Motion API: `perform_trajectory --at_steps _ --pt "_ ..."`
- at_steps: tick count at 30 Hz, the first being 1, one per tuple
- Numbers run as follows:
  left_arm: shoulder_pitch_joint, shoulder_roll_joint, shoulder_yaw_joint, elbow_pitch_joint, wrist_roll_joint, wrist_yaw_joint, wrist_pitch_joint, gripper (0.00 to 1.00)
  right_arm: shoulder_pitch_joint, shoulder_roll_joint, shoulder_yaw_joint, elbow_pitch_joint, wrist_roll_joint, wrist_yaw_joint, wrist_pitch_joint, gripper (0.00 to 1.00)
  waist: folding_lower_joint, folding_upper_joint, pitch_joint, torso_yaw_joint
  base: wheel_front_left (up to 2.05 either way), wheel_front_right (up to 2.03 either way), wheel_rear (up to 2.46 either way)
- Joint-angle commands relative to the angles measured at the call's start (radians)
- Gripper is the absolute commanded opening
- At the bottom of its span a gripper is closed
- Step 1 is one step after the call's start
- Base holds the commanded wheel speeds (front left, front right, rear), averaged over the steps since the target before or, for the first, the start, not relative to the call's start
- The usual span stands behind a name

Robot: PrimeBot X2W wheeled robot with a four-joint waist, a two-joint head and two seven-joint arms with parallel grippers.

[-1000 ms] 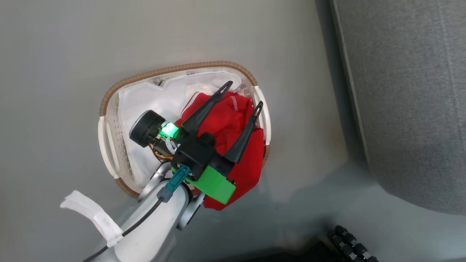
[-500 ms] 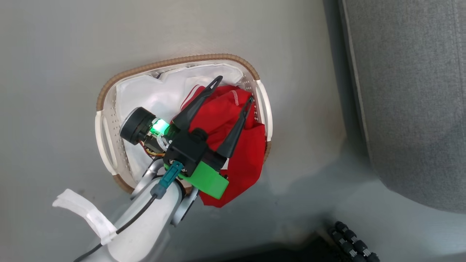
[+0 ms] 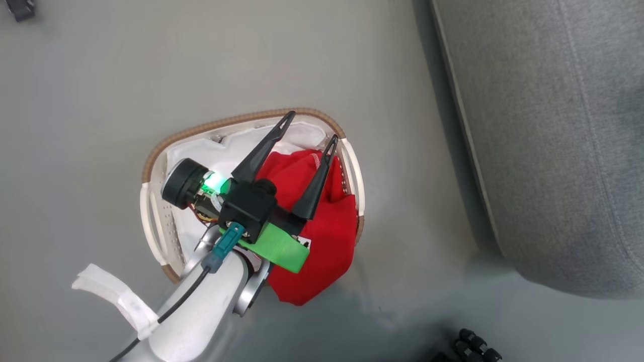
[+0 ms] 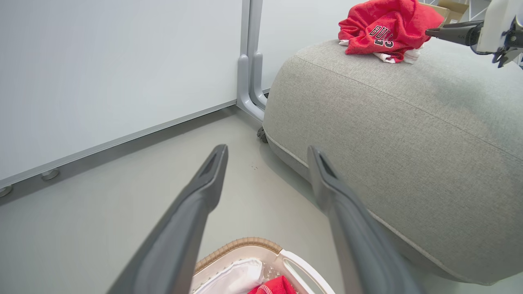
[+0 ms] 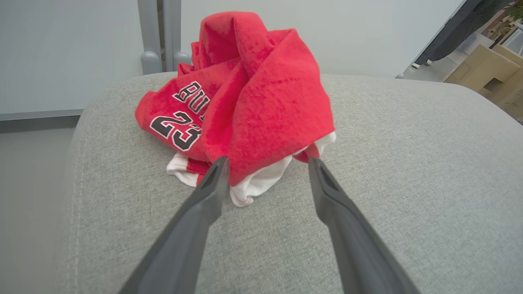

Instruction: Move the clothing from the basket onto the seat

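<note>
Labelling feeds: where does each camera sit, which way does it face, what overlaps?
Head view: on the head, facing down at basket, red garment, seat; left gripper, forearm show.
Left wrist view: left wrist, facing over basket toward seat; own open jaws, right gripper top right.
Right wrist view: right wrist, facing jersey on seat; own open jaws.
Shared: both wrist views show the jersey on the seat.

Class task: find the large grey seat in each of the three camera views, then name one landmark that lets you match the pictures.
Head view: the seat fills the right side, to the right of the basket.
Left wrist view: it takes up the right half, with the jersey on top at the upper right.
Right wrist view: it spans the lower part, under the jersey.
Shared landmark: the seat's stitched seam.
</note>
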Motion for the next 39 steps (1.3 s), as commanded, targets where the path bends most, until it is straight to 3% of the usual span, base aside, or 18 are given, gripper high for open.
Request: perform_trajectory --at_steps 1,14,28,39 --pt "0.013 -0.007 0.005 0.011 -0.009 0.002 -0.008 1.0 0.023 -0.006 0.007 -0.011 0.004 -0.001 -0.005 1.0 -0.0001 0.0 -0.069 0.007 0.0 0.0 0.0" --pt "0.093 -0.064 0.114 0.078 -0.07 0.005 -0.018 1.0 0.072 0.008 0.108 -0.122 0.004 -0.001 0.031 1.0 -0.0001 0.0 -0.29 0.096 0.0 0.0 0.0" --pt "0.278 -0.094 0.369 0.072 -0.071 -0.001 -0.017 1.0 0.252 0.147 0.164 -0.24 -0.006 -0.001 0.001 1.0 -0.0001 0.0 -0.442 0.222 0.0 0.0 0.0" --pt "0.438 -0.128 0.515 0.061 -0.082 -0.006 -0.017 1.0 0.475 0.295 0.185 -0.448 -0.095 -0.001 -0.005 1.0 -0.0001 0.0 -0.505 0.257 0.0 0.0 0.0"
